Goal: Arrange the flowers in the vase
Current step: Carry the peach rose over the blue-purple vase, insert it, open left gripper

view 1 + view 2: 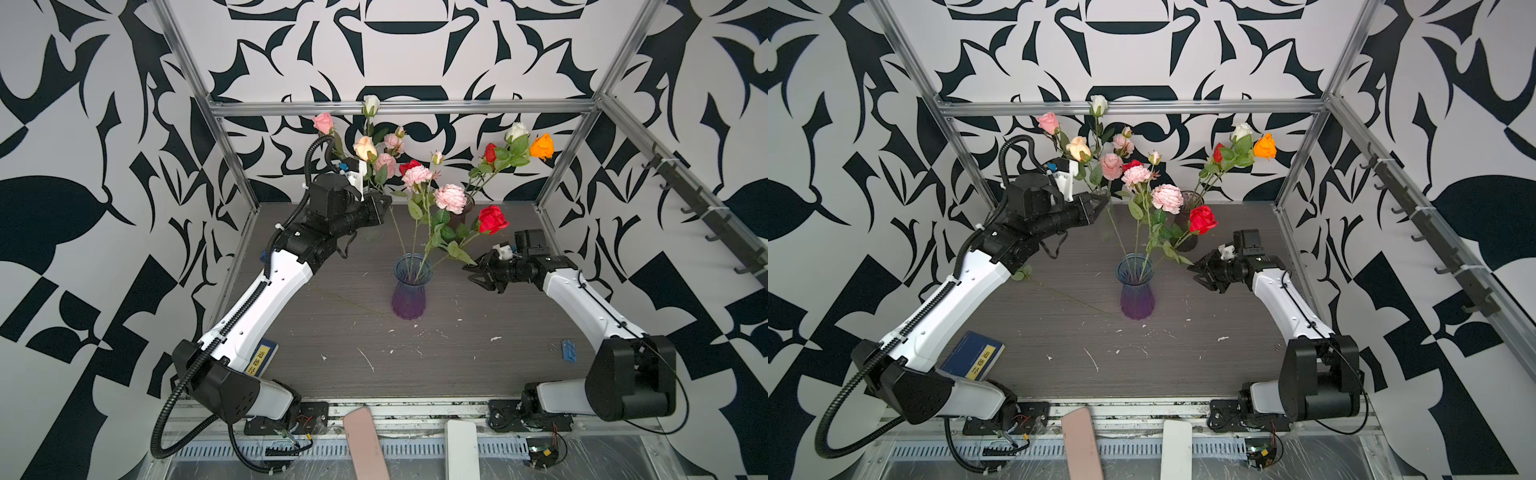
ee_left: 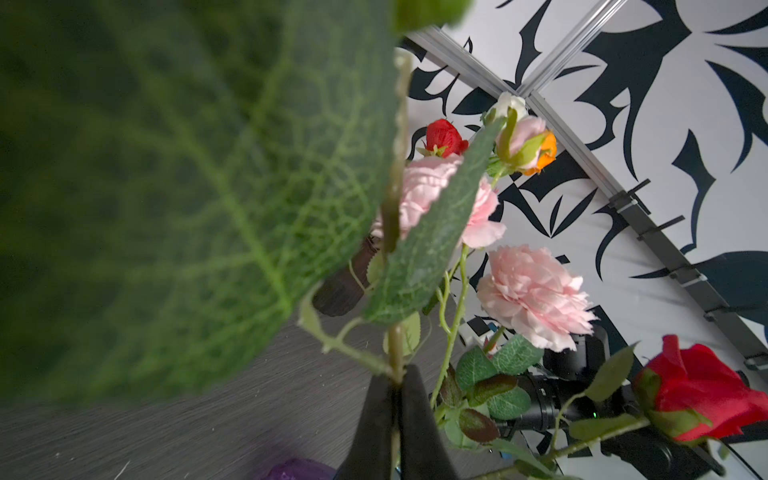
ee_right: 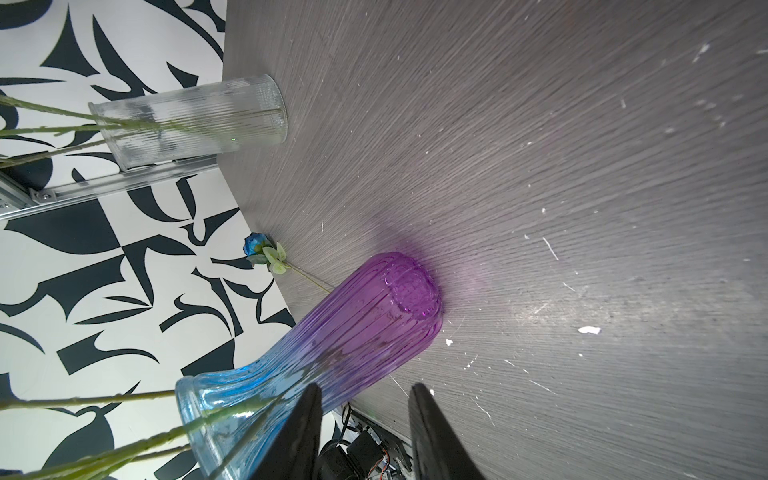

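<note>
- Left claw (image 2: 398,388) pinched shut on one green stem (image 2: 394,353), upper centre-left in both top views. Its bloom can't be picked out among the rear cluster.
- That stem tilts: low end down-right toward the vase (image 1: 409,291) mouth, top end up-left.
- Vase upright at mid-frame, blue neck, purple base. Stems in it fan upward. Red rose (image 1: 493,219) leans right and sits above the right claw in frame.
- Right claw (image 1: 478,275) gaping, empty, just right of the vase, not touching.
- Blue flower (image 3: 254,245) lies flat on the table, stem end near the vase base, bloom out to frame left, hidden under the left arm in the top right view, a bit of blue showing in the top left.
- Vases: three. Centre one, clear vase (image 3: 191,120) rear left, dark vase (image 1: 463,210) rear right.
- Blooms: dark vase three (white, red, orange). Rear-left cluster five (white, peach, three pink). Centre two ruffled pink, one red rose, one pink bud, one red behind.
- Table (image 1: 457,353): grey wood grain, white flecks.
- Walls (image 1: 83,208) black-and-white pattern, aluminium frame (image 1: 399,107), one blue book (image 1: 971,353) lower left.
</note>
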`<move>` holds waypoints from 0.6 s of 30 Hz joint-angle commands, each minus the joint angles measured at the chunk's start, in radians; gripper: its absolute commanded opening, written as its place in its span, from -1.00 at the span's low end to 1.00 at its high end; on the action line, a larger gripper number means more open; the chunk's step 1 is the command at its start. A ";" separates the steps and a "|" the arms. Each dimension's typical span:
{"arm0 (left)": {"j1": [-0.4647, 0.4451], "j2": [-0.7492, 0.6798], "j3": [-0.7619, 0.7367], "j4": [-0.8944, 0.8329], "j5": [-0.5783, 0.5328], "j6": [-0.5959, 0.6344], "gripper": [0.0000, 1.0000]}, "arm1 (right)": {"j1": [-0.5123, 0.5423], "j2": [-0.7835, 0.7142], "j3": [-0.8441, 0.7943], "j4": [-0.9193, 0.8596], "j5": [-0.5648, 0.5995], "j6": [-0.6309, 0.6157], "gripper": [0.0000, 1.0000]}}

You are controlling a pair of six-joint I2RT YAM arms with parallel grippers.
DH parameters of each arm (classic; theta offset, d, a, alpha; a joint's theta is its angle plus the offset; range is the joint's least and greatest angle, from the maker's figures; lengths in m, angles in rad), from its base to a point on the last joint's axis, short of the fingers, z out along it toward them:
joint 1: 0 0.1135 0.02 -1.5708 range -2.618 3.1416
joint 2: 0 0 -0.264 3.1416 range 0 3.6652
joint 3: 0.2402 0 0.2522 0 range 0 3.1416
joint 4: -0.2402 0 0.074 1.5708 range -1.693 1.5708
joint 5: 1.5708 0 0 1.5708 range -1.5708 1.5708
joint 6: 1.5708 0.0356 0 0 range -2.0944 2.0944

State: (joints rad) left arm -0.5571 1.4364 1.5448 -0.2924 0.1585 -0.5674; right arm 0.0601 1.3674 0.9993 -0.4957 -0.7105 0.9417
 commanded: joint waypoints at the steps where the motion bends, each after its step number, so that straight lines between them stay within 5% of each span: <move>1: -0.046 0.005 0.023 -0.018 -0.045 0.033 -0.99 | -0.004 -0.031 0.005 0.009 -0.001 0.003 -0.23; 10: -0.129 -0.091 -0.088 -0.025 -0.215 0.108 -0.08 | -0.003 -0.028 0.004 0.011 -0.003 0.003 -0.22; 18: -0.122 -0.154 -0.175 -0.116 -0.386 0.125 0.02 | -0.003 -0.015 0.010 0.013 -0.007 0.000 -0.23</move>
State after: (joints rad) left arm -0.6853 1.3018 1.3998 -0.3496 -0.1204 -0.4557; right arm 0.0601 1.3674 0.9993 -0.4957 -0.7105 0.9421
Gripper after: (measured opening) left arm 0.511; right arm 0.387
